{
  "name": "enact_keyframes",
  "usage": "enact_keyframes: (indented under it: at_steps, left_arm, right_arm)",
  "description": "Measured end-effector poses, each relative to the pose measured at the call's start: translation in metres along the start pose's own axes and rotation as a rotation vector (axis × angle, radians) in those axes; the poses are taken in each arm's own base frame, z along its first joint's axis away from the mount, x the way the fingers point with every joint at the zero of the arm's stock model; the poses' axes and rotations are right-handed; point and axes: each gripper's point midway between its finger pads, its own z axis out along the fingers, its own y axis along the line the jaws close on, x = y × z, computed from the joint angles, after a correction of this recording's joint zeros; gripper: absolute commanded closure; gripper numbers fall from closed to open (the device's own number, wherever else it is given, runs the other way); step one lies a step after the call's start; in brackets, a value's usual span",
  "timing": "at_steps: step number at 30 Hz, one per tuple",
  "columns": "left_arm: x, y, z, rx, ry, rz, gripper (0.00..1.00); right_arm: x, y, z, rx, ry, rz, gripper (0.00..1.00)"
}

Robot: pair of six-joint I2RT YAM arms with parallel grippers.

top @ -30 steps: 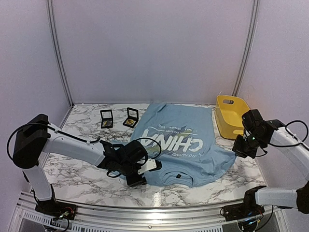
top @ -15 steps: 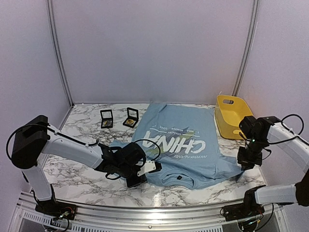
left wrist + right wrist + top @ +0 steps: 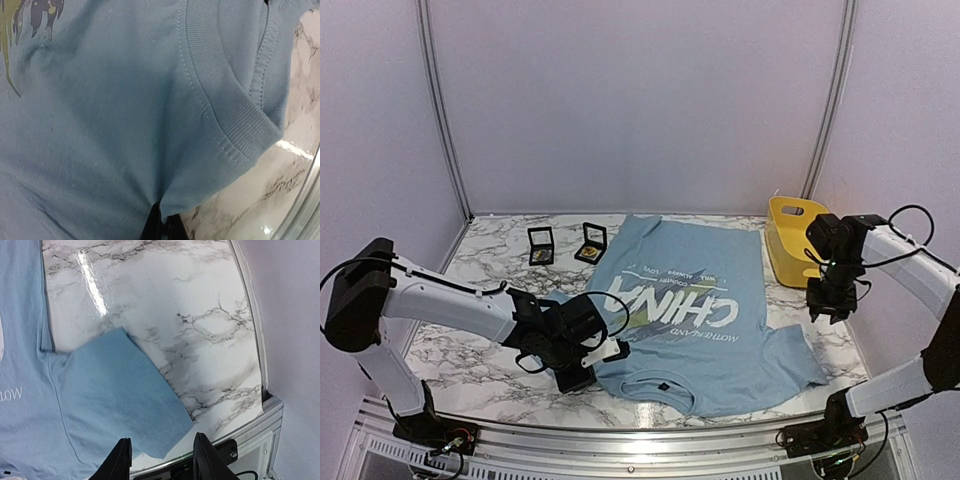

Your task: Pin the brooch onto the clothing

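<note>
The clothing [image 3: 685, 310], a light blue T-shirt with white "CHINA" lettering, lies spread on the marble table, collar toward the near edge. My left gripper [image 3: 582, 368] is shut on the shirt's fabric beside the collar. In the left wrist view the black fingertips [image 3: 156, 225] pinch a fold of the cloth next to the ribbed collar [image 3: 220, 95]. My right gripper [image 3: 828, 300] hangs open above the table's right side. The right wrist view shows the right gripper [image 3: 161, 440] over the flat right sleeve [image 3: 115, 390], holding nothing. A small gold piece, apparently the brooch [image 3: 590, 246], sits in a black box.
Two small black boxes [image 3: 541, 244] stand side by side at the back left, left of the shirt. A yellow basket [image 3: 788, 222] stands at the back right, close to the right arm. The table's metal front rail [image 3: 240, 432] runs just below the right sleeve.
My left gripper has shut on the shirt near the collar and drawn it toward the near left. My right gripper has opened, and the right sleeve now lies flat.
</note>
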Motion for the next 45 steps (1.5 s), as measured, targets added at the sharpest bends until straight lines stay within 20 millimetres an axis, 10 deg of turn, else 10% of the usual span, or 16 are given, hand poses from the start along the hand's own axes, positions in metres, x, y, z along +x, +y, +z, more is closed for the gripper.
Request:
enact_keyframes:
  at_steps: [12, 16, 24, 30, 33, 38, 45]
  left_arm:
    - [0.028, -0.008, -0.01, 0.037, 0.139, -0.041, 1.0]
    - [0.027, -0.009, -0.009, 0.046, 0.146, -0.043, 0.94]
    - [0.025, -0.019, -0.021, 0.105, 0.159, -0.034, 0.41]
    - [-0.023, -0.006, -0.082, 0.081, -0.06, -0.043, 0.48]
    - [-0.037, 0.02, -0.094, 0.033, -0.13, -0.122, 0.58]
    - [-0.014, 0.069, -0.052, -0.04, -0.064, -0.32, 0.56]
    - [0.029, 0.063, -0.009, -0.037, 0.061, -0.434, 0.53]
  right_arm:
    - [-0.01, 0.039, 0.088, -0.041, 0.051, -0.031, 0.71]
    - [-0.016, 0.051, 0.088, -0.06, 0.01, -0.047, 0.8]
    - [-0.015, 0.096, 0.069, -0.09, -0.067, -0.146, 1.0]
    - [0.004, 0.136, 0.064, -0.157, -0.07, -0.198, 1.0]
    - [0.02, 0.171, 0.051, -0.212, -0.092, -0.295, 1.0]
    - [0.08, 0.262, 0.016, -0.441, -0.113, -0.54, 1.0]
    - [0.175, 0.289, 0.044, -0.495, 0.021, -0.737, 1.0]
